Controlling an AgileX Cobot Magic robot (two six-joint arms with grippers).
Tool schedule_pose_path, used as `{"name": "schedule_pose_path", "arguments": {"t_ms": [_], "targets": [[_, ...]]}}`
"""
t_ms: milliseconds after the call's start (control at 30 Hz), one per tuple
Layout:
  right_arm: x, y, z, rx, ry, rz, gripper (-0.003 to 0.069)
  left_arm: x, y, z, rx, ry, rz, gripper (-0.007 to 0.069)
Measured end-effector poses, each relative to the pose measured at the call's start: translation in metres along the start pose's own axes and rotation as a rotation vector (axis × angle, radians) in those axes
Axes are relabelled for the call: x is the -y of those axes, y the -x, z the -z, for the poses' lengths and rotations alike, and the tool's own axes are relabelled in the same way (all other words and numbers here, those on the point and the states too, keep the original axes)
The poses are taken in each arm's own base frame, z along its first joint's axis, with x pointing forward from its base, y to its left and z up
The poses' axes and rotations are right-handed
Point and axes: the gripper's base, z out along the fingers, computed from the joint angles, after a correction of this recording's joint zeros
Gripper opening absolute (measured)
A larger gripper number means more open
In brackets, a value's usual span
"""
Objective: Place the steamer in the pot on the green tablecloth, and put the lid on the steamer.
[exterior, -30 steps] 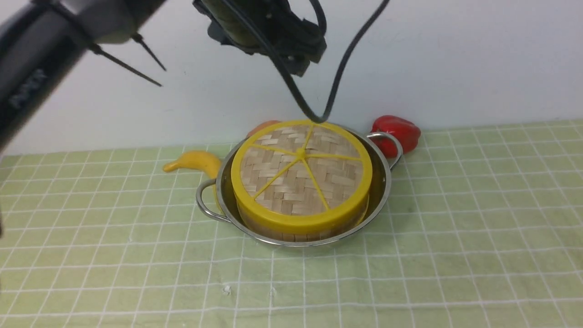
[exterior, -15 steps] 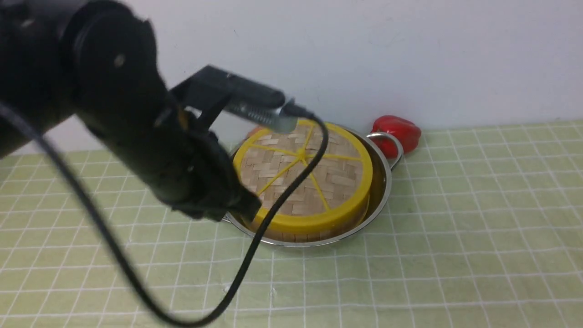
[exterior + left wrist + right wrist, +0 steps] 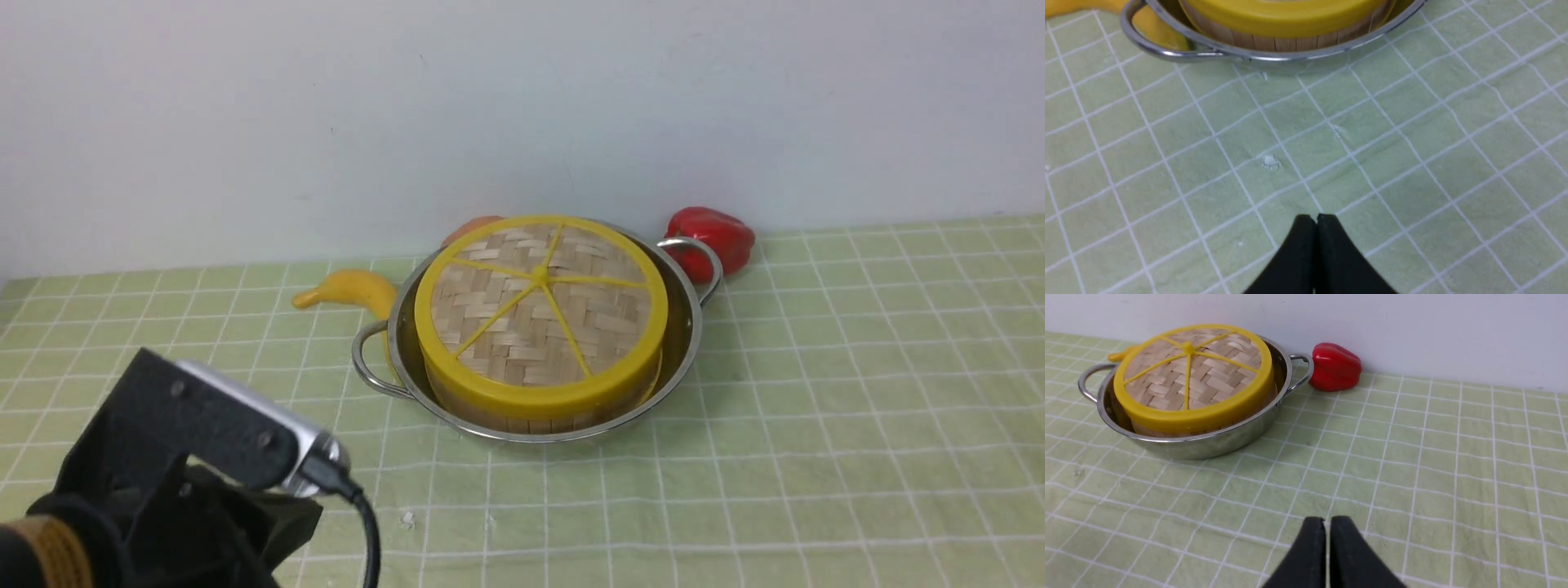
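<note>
The shiny steel pot (image 3: pixel 686 343) stands on the green tablecloth (image 3: pixel 816 457). The steamer (image 3: pixel 531 420) sits inside it, only its slat wall showing under the lid (image 3: pixel 539 310), which lies flat on top. The pot (image 3: pixel 1216 441), lid (image 3: pixel 1188 384) and steamer wall (image 3: pixel 1143 430) also show in the right wrist view. In the left wrist view the pot rim (image 3: pixel 1290 55), lid rim (image 3: pixel 1286 16) and steamer slats (image 3: pixel 1290 41) show. My left gripper (image 3: pixel 1316 218) is shut and empty, over bare cloth in front of the pot. My right gripper (image 3: pixel 1327 520) is shut and empty, to the pot's right.
A yellow banana (image 3: pixel 351 290) lies against the pot's left side. A red bell pepper (image 3: pixel 710 237) sits behind the pot's right handle, by the white wall. An orange fruit (image 3: pixel 469 227) peeks out behind the pot. My left wrist housing (image 3: pixel 180 482) fills the lower left corner.
My left arm has swung down from above the pot to the lower left corner of the front view. The lid, steamer and pot have not moved.
</note>
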Motion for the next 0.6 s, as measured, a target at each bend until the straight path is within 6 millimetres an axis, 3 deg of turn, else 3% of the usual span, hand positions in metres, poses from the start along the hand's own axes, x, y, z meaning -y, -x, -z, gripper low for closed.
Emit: {"name": "schedule_pose_path", "arguments": {"t_ms": [433,600], "targets": [[-0.004,-0.001,0.000,-0.011,0.042,-0.035,-0.0009,0.000,-0.004,0.009,0.037,0.000,0.000,0.0005],[-0.005,-0.001,0.000,-0.015,0.055,-0.046,-0.0001,-0.010,-0.007,0.032,0.145,0.064,0.024,0.0021]]}}
